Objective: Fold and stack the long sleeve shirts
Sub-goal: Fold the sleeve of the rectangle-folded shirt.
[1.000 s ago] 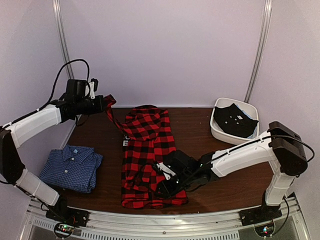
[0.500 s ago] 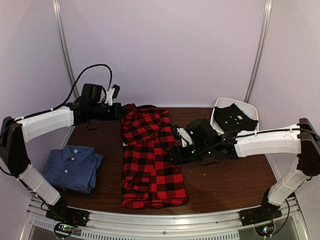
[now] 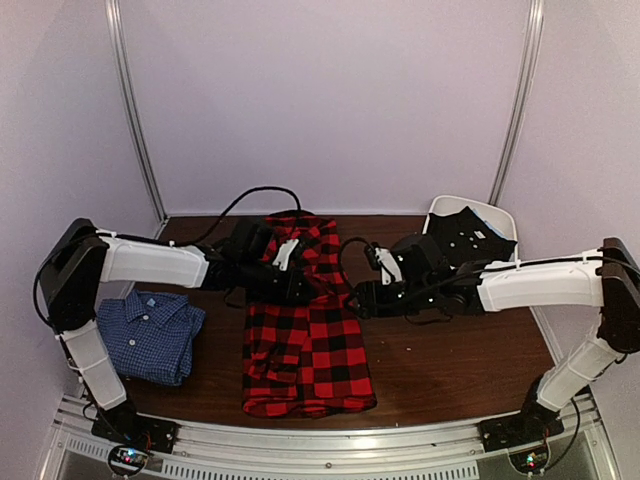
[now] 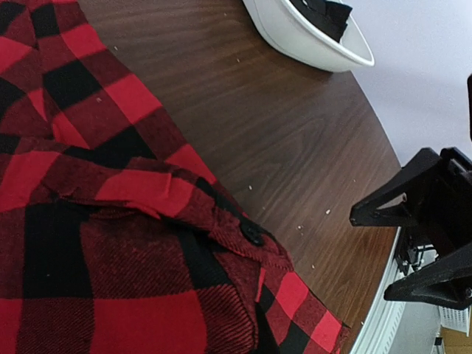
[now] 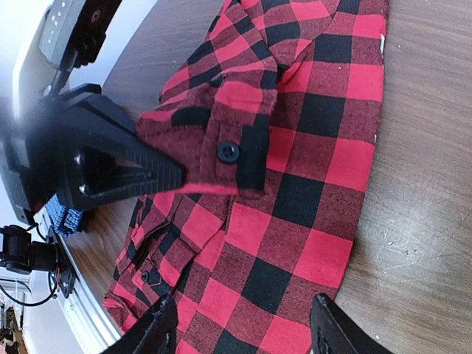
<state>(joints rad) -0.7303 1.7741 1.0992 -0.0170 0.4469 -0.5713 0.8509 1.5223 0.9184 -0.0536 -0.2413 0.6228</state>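
Jaws on my left arm look clamped on the buttoned cuff of the red plaid shirt. I judge that from the right wrist view. My own left camera shows the cloth up close but not the left jaws' grip on it, so I would not swear to it. Jaws on my right arm stand apart with nothing between them, low over the shirt's right edge and near the cuff.

The red plaid shirt lies in the middle of the worktop, its long axis running from the far side toward my bases. The sleeve I hold lies across the body, so the cuff sits near the shirt's right edge, between the left jaws and the right jaws. The blue shirt lies folded at the left, close to my left base and well apart from the plaid one.

The next move turns, as I judge it, on that line. From the left jaws the cuff points straight toward the right jaws, crosswise to the shirt's length. My left arm reaches over the body to hold it there, while my right arm is the nearer one to the right edge and the near hem. The fold is under way and the stacking is not yet begun.
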